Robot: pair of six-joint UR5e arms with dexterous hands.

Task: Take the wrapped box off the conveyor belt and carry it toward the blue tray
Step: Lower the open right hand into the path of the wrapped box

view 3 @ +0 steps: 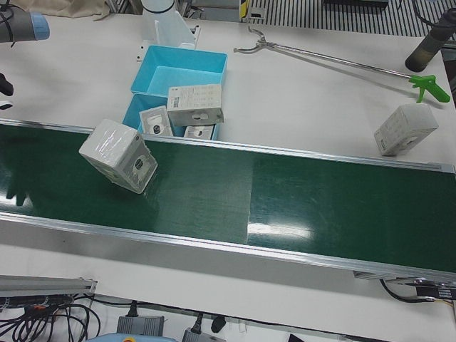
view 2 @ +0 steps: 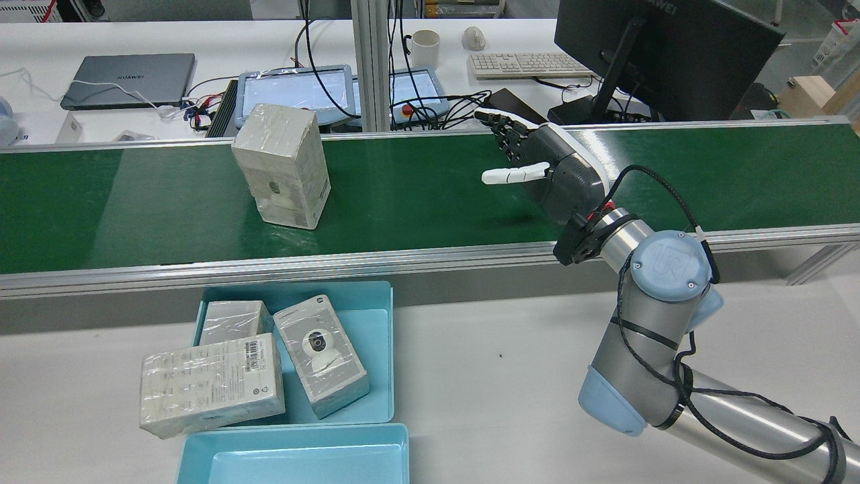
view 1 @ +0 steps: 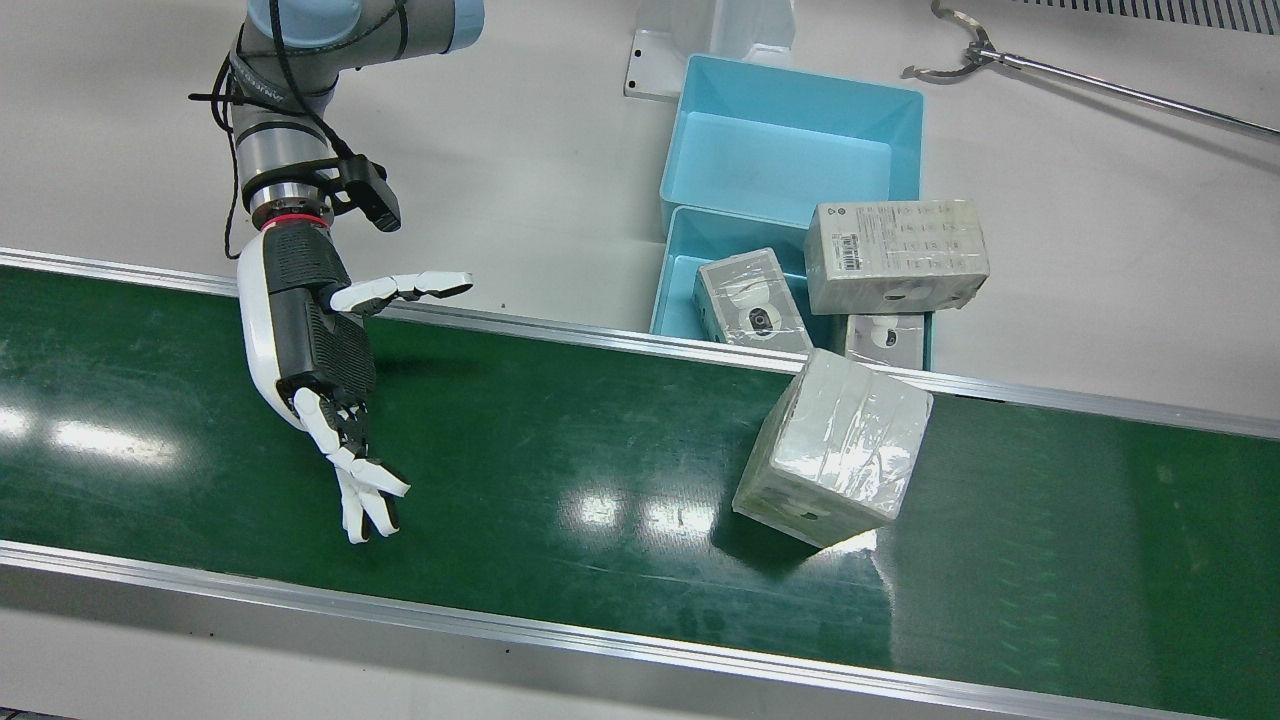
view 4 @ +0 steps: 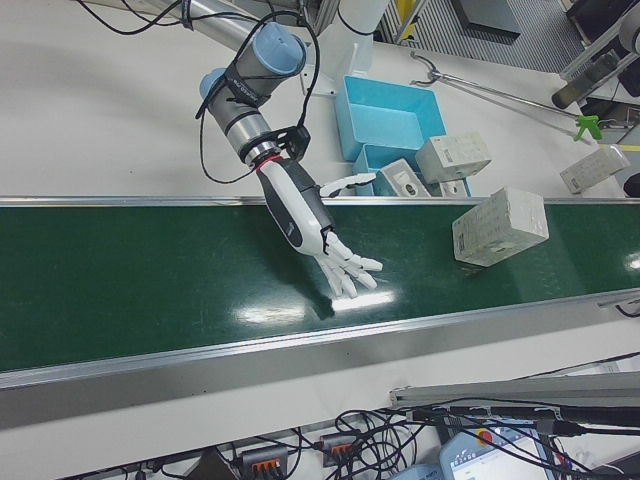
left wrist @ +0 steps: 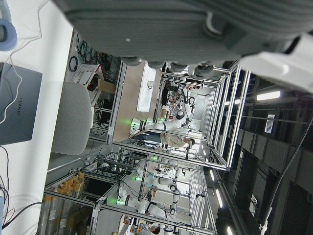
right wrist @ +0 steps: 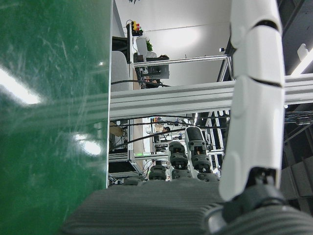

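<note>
The left hand (left wrist: 195,24) fills the top edge, dark and ribbed, above a sideways room of metal racks (left wrist: 195,147), a grey laptop (left wrist: 17,105) and a white table (left wrist: 34,39).

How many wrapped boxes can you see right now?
5: one on the belt, three in or on the near blue tray, one off to the side on the table. Others may be hidden underneath.

Wrapped box (view 1: 832,447) on conveyor belt (view 1: 560,470)
</note>
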